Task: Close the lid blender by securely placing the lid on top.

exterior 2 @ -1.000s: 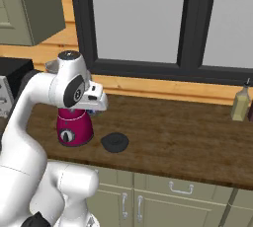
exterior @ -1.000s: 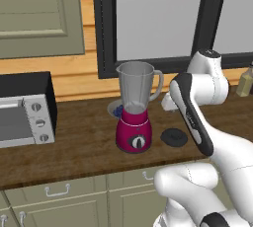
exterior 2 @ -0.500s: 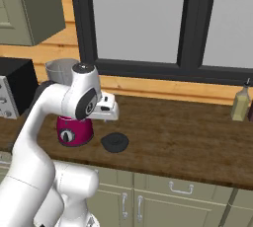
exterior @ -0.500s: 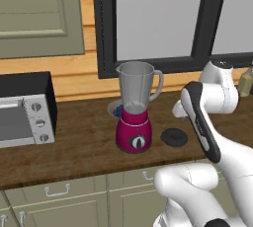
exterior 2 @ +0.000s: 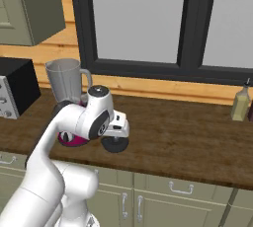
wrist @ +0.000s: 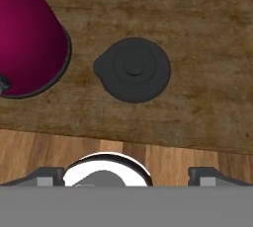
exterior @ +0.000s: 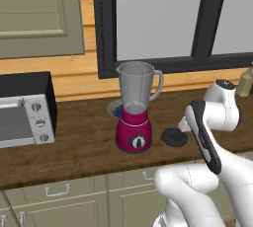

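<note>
The blender (exterior: 134, 106) stands on the wooden counter, a magenta base under a tall clear jar with an open mouth; in the right base view its jar (exterior 2: 64, 79) rises behind my arm. The lid (exterior: 174, 137), a flat black disc with a raised centre, lies on the counter just right of the blender base. My gripper (exterior 2: 120, 131) hangs over the lid (exterior 2: 115, 145), pointing down. In the hand view the lid (wrist: 133, 69) lies straight ahead, beside the blender base (wrist: 28, 48). The gripper (wrist: 126, 175) is open, fingertips (wrist: 49, 175) wide apart, holding nothing.
A pale plate with blue contents (exterior: 115, 109) sits behind the blender. A silver-black toaster oven (exterior: 23, 110) stands at the counter's left. A bottle (exterior 2: 240, 103) stands at the far right by the window. The counter's front edge (wrist: 148, 154) runs close below the lid.
The arm has swung forward and down, bringing the hand from beside the blender jar to just above the lid. The gripper stayed open; blender and lid have not moved.
</note>
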